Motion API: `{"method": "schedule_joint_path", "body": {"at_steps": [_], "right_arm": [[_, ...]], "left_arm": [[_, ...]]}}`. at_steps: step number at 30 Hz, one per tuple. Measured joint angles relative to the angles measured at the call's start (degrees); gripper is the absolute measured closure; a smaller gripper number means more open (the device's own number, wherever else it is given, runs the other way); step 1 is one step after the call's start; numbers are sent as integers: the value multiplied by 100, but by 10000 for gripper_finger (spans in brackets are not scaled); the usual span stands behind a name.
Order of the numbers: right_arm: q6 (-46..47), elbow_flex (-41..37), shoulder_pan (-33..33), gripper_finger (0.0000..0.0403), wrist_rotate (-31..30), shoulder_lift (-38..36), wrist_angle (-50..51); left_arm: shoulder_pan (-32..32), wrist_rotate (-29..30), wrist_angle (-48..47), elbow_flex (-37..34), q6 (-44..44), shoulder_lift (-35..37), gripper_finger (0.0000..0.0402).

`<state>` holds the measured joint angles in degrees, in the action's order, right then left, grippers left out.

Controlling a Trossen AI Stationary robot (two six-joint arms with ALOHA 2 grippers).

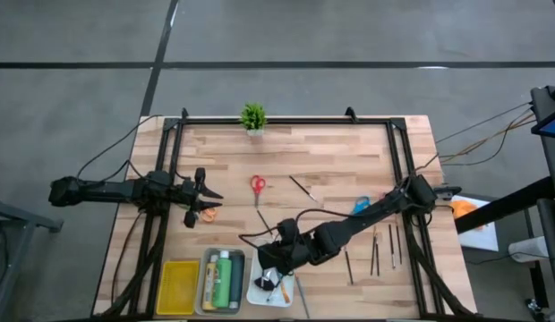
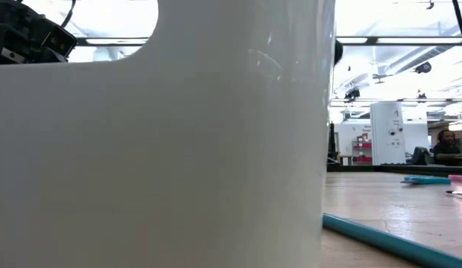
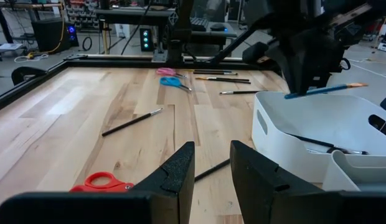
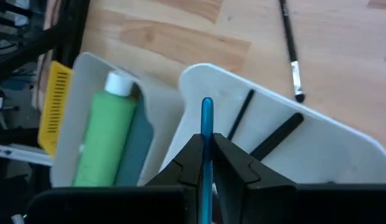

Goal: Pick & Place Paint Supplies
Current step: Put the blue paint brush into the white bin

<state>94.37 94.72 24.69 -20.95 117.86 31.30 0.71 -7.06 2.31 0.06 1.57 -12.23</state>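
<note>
While the right gripper (image 4: 207, 163) hangs over the white tray (image 1: 260, 291), its jaws are clamped on a blue brush (image 4: 207, 134).
Dark brushes (image 4: 275, 135) lie in that tray; beside it a green bottle (image 4: 104, 140) rests in the grey tray (image 1: 207, 284). Farther off, the left gripper (image 1: 211, 199) waits, jaws parted and empty, by the orange scissors (image 1: 207, 214); red scissors (image 1: 258, 184) sit mid-table.

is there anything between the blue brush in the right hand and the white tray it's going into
Nothing visible blocks it. The right hand is shut on the blue brush, held right above the white tray. Below the brush tip the tray is open, with only a couple of dark brushes lying inside.
</note>
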Motion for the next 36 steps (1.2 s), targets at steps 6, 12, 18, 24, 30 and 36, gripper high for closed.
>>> {"method": "schedule_joint_path", "body": {"at_steps": [6, 12, 18, 24, 30, 36], "right_arm": [[26, -299, -12, 381, 21, 4, -348], [21, -344, -7, 381, 71, 99, -368], [23, -338, -18, 381, 528, 397, -365], [0, -324, -27, 381, 557, 402, -377], [15, -324, -53, 379, 555, 402, -366], [1, -324, -75, 342, 461, 396, -418]], "left_arm": [[0, 1, 0, 1, 1, 0, 297], [0, 1, 0, 1, 0, 0, 297], [0, 1, -1, 1, -1, 1, 297], [0, 1, 0, 1, 0, 1, 297], [0, 0, 0, 1, 0, 1, 297], [0, 0, 0, 1, -1, 0, 297]]}}
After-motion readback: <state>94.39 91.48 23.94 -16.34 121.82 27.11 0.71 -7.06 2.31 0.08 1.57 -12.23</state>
